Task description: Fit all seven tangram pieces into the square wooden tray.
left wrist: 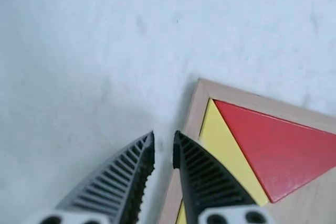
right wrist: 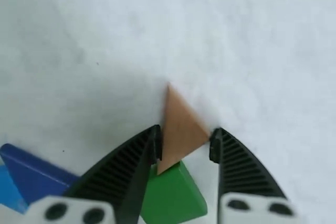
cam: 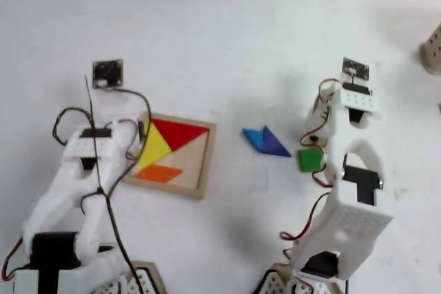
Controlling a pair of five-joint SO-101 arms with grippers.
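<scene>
The square wooden tray (cam: 204,163) lies left of centre and holds a red triangle (cam: 180,132), a yellow triangle (cam: 155,148) and an orange piece (cam: 158,173). My left gripper (left wrist: 164,141) hangs over the tray's left rim (left wrist: 195,108), its fingers nearly together with nothing between them. My right gripper (right wrist: 186,140) is shut on a tan triangle (right wrist: 178,124), which rests partly against a green square (right wrist: 173,195). That green square (cam: 310,160) sits beside the right arm. A dark blue piece (cam: 272,144) and a light blue piece (cam: 253,137) lie together between tray and green square.
A tan perforated object (cam: 433,49) stands at the table's far right edge. Both arm bases sit along the front edge, with loose cables (cam: 103,191) over the left arm. White tabletop (cam: 227,53) stretches behind the tray.
</scene>
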